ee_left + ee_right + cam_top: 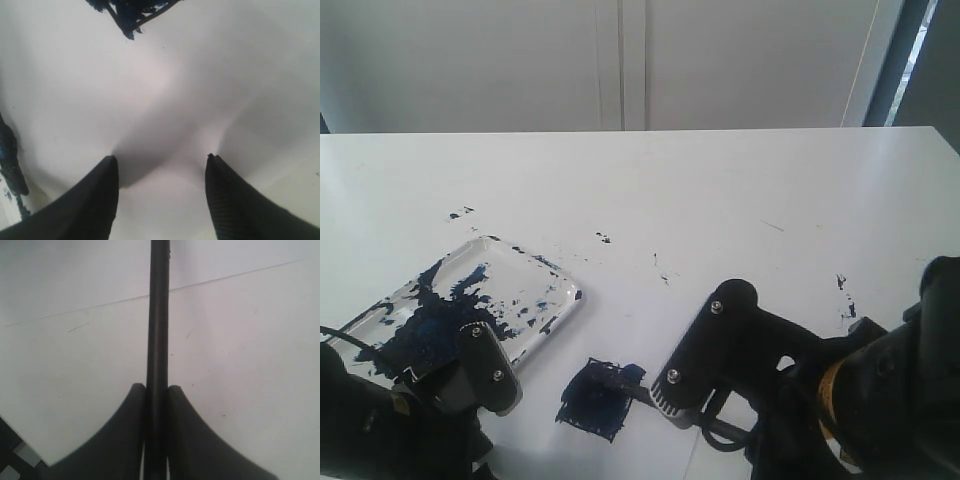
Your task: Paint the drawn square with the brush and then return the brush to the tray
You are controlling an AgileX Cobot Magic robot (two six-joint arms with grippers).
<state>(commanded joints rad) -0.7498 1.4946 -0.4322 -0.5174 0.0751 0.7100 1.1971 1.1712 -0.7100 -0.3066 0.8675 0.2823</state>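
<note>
The drawn square [592,402] lies on white paper near the table's front and is smeared dark blue; one corner of it shows in the left wrist view [131,14]. My right gripper [666,402] [157,388] is shut on the shaft of the brush [158,315]. The dark tip of the brush [630,386] rests at the square's back edge. The paint-blotched clear tray [556,277] lies left of the square. My left gripper [480,385] [161,159] hovers open over bare paper between tray and square, holding nothing.
Small dark paint specks [603,238] dot the white table [740,190] behind the square, with more at the right [844,290]. A paint-smeared tray edge [9,165] shows beside the left gripper. A white wall stands behind the table.
</note>
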